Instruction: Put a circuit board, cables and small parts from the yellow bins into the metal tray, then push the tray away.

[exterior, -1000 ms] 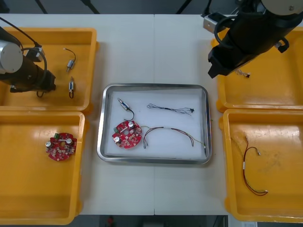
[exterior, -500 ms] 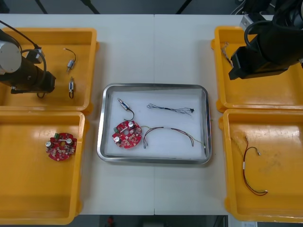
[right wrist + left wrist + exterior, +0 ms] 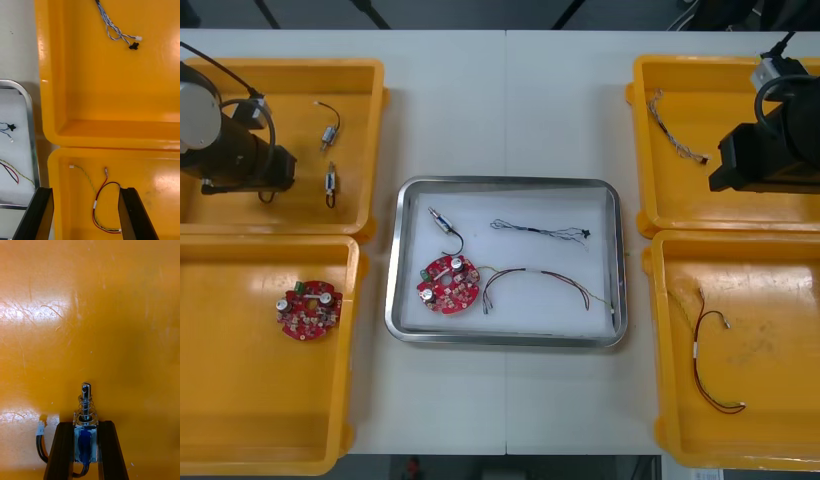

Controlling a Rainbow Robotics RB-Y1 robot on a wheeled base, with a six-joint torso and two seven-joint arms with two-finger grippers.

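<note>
I see left gripper [image 3: 85, 424] pinching small metal part [image 3: 86, 399] by its boxy body over yellow bin [image 3: 112, 315]; likely light, rigid, slick | right gripper [image 3: 85, 189] wide, empty

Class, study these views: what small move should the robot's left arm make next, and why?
Probably lift the left gripper out of the far left yellow bin toward the metal tray: its jaws are shut on a small metal part over that bin. The right gripper, open, hovers over the right yellow bins.
</note>
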